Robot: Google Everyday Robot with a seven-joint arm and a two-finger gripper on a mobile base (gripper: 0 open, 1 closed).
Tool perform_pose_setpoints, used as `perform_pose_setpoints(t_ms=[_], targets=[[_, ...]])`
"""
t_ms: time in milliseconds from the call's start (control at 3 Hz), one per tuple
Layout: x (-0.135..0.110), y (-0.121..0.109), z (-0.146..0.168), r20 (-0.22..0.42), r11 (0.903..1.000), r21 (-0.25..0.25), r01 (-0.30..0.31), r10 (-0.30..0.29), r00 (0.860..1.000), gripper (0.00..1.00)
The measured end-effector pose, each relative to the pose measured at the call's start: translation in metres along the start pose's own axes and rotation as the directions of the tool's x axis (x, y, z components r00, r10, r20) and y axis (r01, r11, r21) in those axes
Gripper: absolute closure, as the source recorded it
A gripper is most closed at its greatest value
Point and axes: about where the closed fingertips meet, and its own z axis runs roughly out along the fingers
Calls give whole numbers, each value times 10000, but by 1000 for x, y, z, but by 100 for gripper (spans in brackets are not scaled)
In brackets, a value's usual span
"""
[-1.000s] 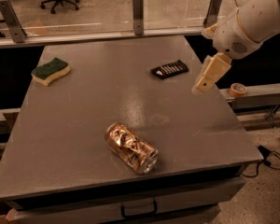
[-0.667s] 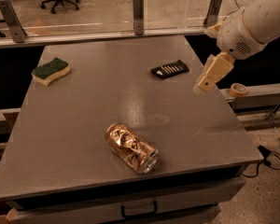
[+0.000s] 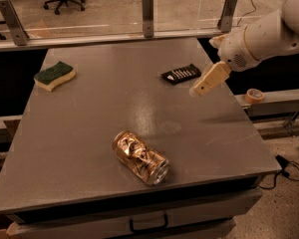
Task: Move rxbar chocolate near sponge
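The rxbar chocolate, a flat black wrapper with white print, lies on the grey table at the back right. The sponge, green top over pale yellow foam, lies at the back left. My gripper hangs from the white arm that comes in from the right. It is just to the right of the bar and a little nearer to me, apart from it, above the table. It holds nothing that I can see.
A crushed gold can lies on its side near the table's front middle. A roll of tape sits on a ledge to the right. A glass barrier with posts runs along the back edge.
The arm has drifted slightly left and down, toward the bar. The bar, sponge and can have not moved.
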Motion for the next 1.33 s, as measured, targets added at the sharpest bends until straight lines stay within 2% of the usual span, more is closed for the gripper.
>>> perform_pose_setpoints(t_ms=[333,667,1000,1333], targets=[[5,-15,39,618,9961,-16,-886,885,9942,0],[9,-34,69,1146,9816,65,-1907,1887,9753,0],[17,-54,87,1473,9548,274,-2960,2890,9459,0],[23,-66,99,1792,9214,240,-3879,3777,9084,16]])
